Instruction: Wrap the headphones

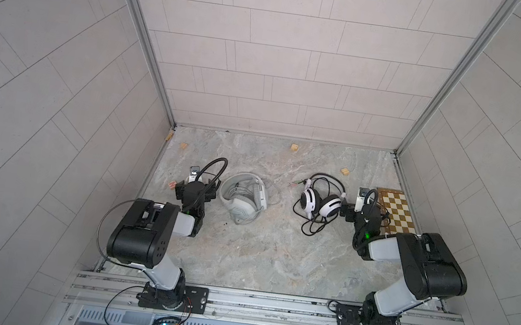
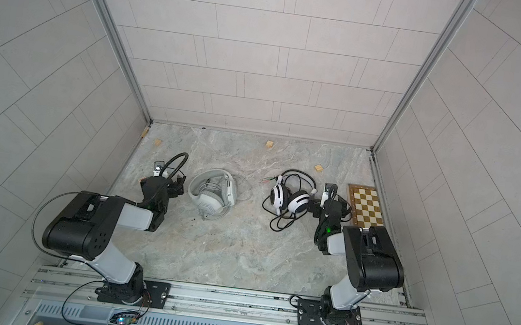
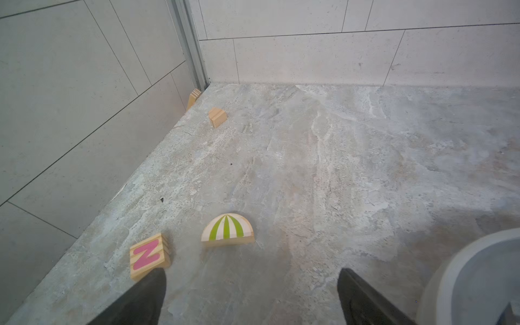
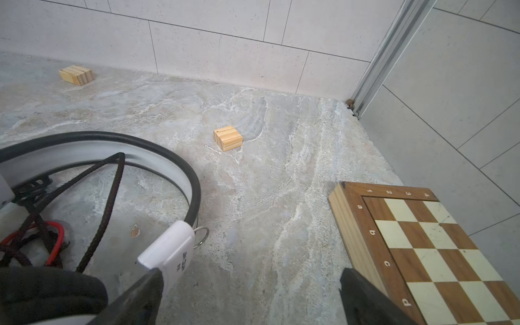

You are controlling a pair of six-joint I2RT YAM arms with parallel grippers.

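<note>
Two headphones lie on the marble floor. The white headphones [image 1: 244, 198] [image 2: 212, 194] rest left of centre, their grey cable [image 1: 276, 197] looped beside them. The black-and-white headphones [image 1: 320, 202] [image 2: 290, 198] lie right of centre, with a tangled black cable [image 1: 312, 226] in front. My left gripper [image 1: 194, 189] [image 3: 250, 277] stands open just left of the white headset, whose rim [image 3: 478, 281] shows in the left wrist view. My right gripper [image 1: 364, 211] [image 4: 251, 275] is open just right of the black-and-white pair, one fingertip by its white slider [image 4: 171, 253]. Nothing sits between either pair of fingers.
A wooden chessboard [image 1: 394, 211] [image 4: 422, 239] lies right of my right gripper, against the side wall. Small wooden blocks [image 1: 294, 147] [image 1: 345, 171] [image 1: 183, 145] are scattered near the back wall. A Z block [image 3: 149, 256] and a striped half-round block [image 3: 227, 232] lie by my left gripper.
</note>
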